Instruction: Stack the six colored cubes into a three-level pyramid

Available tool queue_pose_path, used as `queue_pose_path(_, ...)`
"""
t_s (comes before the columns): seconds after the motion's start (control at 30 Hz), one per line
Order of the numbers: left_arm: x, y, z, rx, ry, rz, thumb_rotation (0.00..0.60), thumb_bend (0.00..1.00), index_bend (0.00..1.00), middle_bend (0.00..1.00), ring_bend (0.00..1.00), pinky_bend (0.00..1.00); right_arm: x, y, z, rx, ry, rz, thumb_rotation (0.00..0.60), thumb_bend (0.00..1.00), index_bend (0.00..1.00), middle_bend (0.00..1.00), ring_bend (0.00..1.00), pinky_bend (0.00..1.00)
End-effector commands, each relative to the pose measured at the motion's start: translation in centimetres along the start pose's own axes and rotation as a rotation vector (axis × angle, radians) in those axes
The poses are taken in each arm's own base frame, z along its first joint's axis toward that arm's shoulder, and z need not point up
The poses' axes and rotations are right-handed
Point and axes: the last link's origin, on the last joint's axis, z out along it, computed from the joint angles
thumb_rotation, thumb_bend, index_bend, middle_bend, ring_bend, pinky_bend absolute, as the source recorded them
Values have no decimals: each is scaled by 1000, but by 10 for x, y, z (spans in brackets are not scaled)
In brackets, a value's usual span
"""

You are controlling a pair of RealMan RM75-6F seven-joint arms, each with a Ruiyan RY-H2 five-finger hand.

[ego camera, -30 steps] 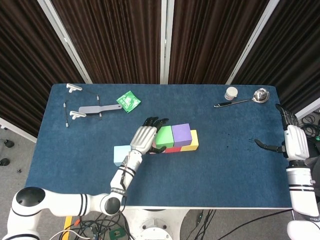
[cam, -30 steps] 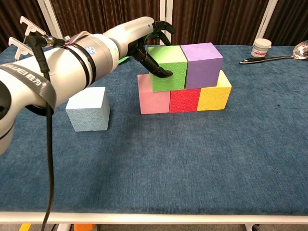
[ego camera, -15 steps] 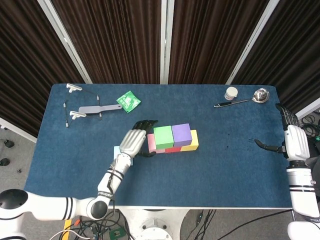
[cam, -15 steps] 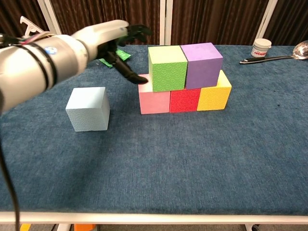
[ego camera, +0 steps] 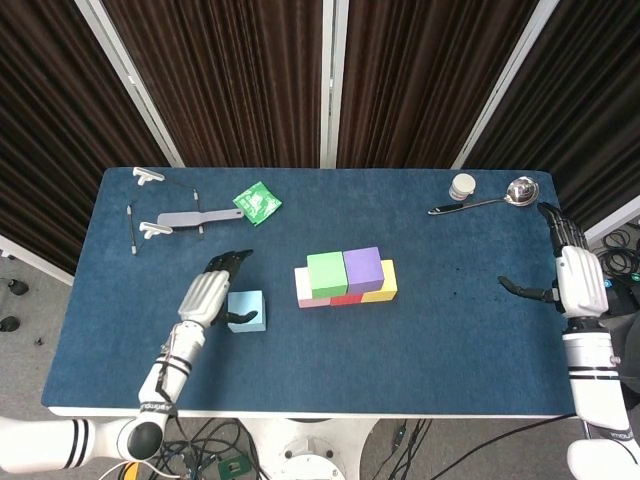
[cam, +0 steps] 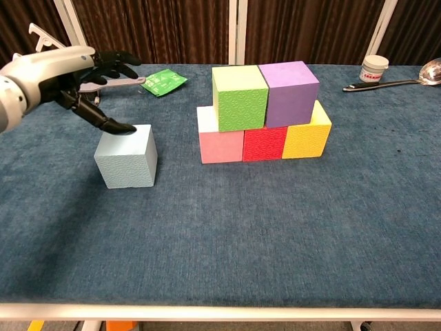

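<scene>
A pink cube (cam: 220,145), a red cube (cam: 264,143) and a yellow cube (cam: 307,136) form a row mid-table. A green cube (cam: 239,96) (ego camera: 326,272) and a purple cube (cam: 292,92) (ego camera: 363,267) sit on top of that row. A light blue cube (cam: 126,156) (ego camera: 246,311) stands alone to the left. My left hand (ego camera: 206,296) (cam: 69,77) hovers open just left of and above the blue cube, thumb near its top edge. My right hand (ego camera: 571,280) is open at the table's right edge, holding nothing.
At the back left lie a grey tool with white clips (ego camera: 170,220) and a green packet (ego camera: 257,203). A small white jar (ego camera: 462,186) and a metal ladle (ego camera: 485,199) lie at the back right. The table (ego camera: 450,340) is covered in blue cloth.
My left hand let go of the green cube, which stays on the pink and red cubes, and swung left to hover by the light blue cube. The right hand barely shifted.
</scene>
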Motion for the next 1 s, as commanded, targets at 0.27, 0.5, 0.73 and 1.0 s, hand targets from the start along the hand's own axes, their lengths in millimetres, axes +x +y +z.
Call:
queue_pose_path(0.27, -18, -10, -17, 15, -60, -8, 600, 164, 62, 117, 0, 0, -3, -2, 1, -5, -9, 2, 600, 0, 0, 27, 0, 0)
queue_pose_path(0.5, -38, -20, -7, 32, -49, 23, 600, 165, 58, 128, 0, 0, -5, -1, 0, -3, -15, 0, 600, 0, 0, 27, 0, 0)
queue_pose_path(0.73, -42, -26, -3, 50, -42, -11, 600, 180, 64, 367, 3, 0, -4, 2, -1, -15, -14, 1, 600, 0, 0, 28, 0, 0)
queue_pose_path(1.0, -21, -18, -5, 16, 9, 43, 600, 235, 87, 513, 78, 0, -3, 4, -1, -18, -7, 6, 600, 0, 0, 28, 0, 0)
